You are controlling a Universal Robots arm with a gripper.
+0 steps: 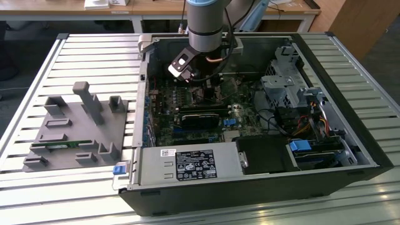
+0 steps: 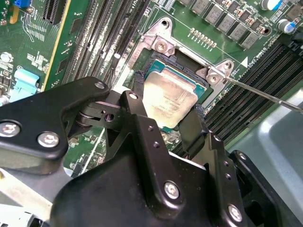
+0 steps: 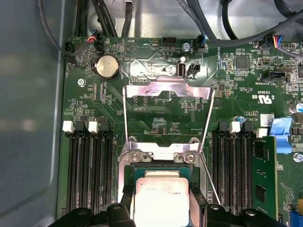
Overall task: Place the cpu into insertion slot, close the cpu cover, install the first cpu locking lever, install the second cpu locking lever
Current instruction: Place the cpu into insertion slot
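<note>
Here the gripper (image 2: 166,105) pinches the cpu (image 2: 170,94) with narrow jaws on two opposite edges, square over the insertion slot (image 2: 158,65) and perhaps already seated. The cpu cover (image 3: 165,86) stands open beyond it. Good placement means a level chip, matched corners and no pressing.

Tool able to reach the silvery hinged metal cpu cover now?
Probably yes: the cover stands swung open just beyond the tool, nothing between them, though the tool grips the square silver-beige cpu.
</note>
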